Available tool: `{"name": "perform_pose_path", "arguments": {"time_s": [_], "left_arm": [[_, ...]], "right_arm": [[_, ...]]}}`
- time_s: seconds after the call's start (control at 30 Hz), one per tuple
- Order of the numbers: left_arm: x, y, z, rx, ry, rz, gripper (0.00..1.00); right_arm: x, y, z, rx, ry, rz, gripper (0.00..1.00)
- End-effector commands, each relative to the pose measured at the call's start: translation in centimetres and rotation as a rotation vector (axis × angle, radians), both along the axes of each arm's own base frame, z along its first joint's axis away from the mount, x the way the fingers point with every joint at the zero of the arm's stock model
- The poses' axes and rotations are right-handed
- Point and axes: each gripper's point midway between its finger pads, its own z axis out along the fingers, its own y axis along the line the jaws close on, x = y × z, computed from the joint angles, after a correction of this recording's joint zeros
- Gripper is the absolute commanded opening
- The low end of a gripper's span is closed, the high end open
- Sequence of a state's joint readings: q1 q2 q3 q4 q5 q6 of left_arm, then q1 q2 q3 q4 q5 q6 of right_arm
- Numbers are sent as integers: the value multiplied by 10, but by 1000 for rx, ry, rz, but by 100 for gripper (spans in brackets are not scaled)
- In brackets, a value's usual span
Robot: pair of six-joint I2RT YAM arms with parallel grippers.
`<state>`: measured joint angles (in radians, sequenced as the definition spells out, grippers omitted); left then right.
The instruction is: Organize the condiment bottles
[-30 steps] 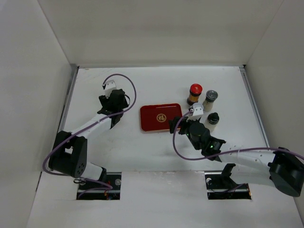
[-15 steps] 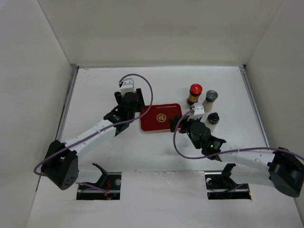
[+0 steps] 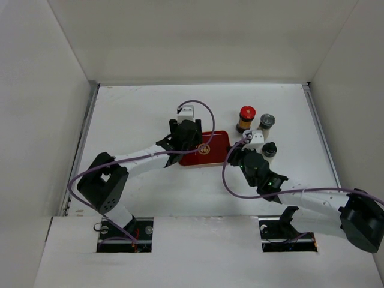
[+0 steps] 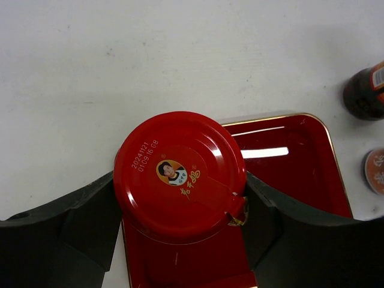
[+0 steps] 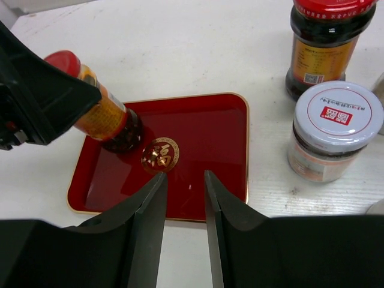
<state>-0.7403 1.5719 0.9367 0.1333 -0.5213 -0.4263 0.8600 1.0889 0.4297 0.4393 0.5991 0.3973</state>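
- Top view: your left gripper [image 3: 187, 135] is over the left end of the red tray [image 3: 217, 141]. The wrist hides what it grips.
- A red-cap jar [image 3: 246, 117] and a grey-cap jar [image 3: 267, 124] stand upright side by side, right of the tray. A dark-topped jar [image 3: 269, 150] stands nearer the bases.
- The right gripper [image 3: 231, 157] is at the tray's near right corner.
- Left wrist: you look straight down the held jar [image 4: 180, 177], so only its red cap shows. Both fingers [image 4: 72, 222] are clamped on it at the tray's left edge.
- Right wrist: side-on, the held jar is tilted. Its base is down by the gold emblem [image 5: 159, 154] and its cap leans up-left into the left gripper.
- The right gripper's fingers are a narrow slit apart with nothing between them, over the tray's near edge.
- A pale-lid jar [image 5: 333, 129] stands just right of the tray.
- White table [image 3: 132, 108], white walls [image 3: 180, 36] on three sides.
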Motion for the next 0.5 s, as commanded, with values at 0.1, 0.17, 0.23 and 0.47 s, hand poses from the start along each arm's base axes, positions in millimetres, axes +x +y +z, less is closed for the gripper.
{"name": "perform_pose_path", "arguments": {"time_s": [0.1,0.17,0.23,0.47], "left_arm": [[28,-12,59,-135,-175,46,41],[28,-6,56,-115,-176,67,41],[28,-1,55,-93,-180,78,41],[25,7,52,-53,-184,86,45]], "right_arm": [[6,-5,14,65,-41,-40,44],[7,-7,14,65,-42,-48,46],[7,-8,13,68,-40,-50,52],[6,-9,16,76,-47,-52,63]]}}
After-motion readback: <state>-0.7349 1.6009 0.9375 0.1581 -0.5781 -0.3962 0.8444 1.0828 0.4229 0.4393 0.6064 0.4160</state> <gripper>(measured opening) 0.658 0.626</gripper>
